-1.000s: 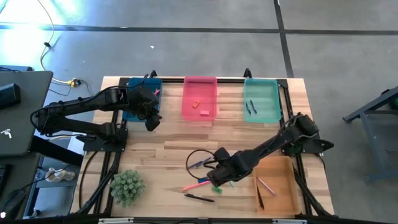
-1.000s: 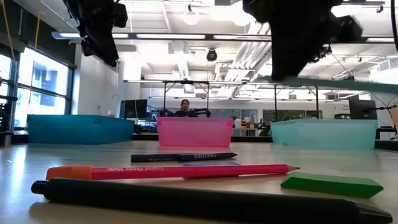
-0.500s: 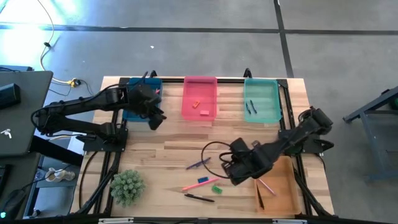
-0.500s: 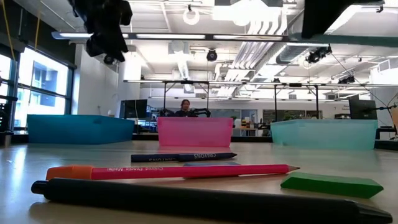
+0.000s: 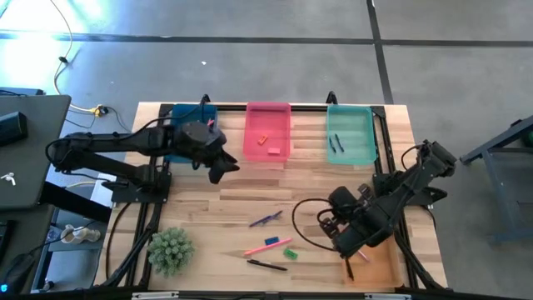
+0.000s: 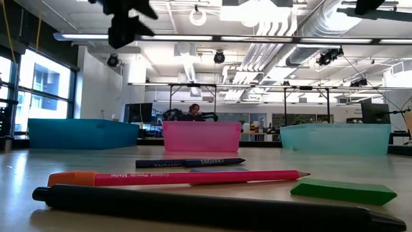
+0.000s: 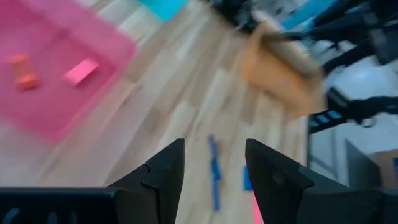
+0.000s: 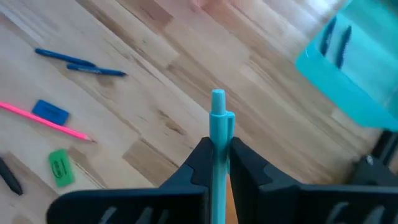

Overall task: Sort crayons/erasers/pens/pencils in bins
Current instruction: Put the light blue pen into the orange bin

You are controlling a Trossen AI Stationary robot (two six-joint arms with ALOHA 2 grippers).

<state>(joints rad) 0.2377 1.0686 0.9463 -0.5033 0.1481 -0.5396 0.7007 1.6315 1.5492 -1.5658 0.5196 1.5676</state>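
My right gripper [image 5: 337,207] is shut on a teal pen [image 8: 218,118], above the table beside the orange bin [image 5: 381,262]. My left gripper [image 5: 225,169], open and empty [image 7: 214,165], hangs in front of the dark blue bin [image 5: 177,137]. The pink bin [image 5: 267,132] holds an orange eraser [image 5: 263,138] and a pink eraser [image 5: 274,151]. The teal bin [image 5: 350,133] holds dark sticks. On the table lie a blue eraser [image 5: 271,242], a green eraser [image 5: 289,252], a pink pencil [image 5: 260,248], a black pen [image 5: 266,265] and blue crayons [image 5: 268,220]. My right gripper pinches the teal pen's shaft [image 8: 218,149] between its two fingers. The pen lies along the fingers, and its free end [image 8: 218,96] sticks out forward past the fingertips. The pen is lifted clear of the table.
A green spiky plant [image 5: 171,250] stands at the near left. Pencils [image 5: 353,254] lie in the orange bin. A black cable loops [image 5: 304,218] beside my right arm. In the low view the green eraser [image 6: 343,191], pink pencil [image 6: 174,176] and black pen [image 6: 193,206] lie close to the near edge.
My right gripper has risen and gone toward the table's right edge, from over the loose sticks to beside the orange bin, keeping the teal pen. My left gripper has gone from the dark blue bin toward the table's middle.
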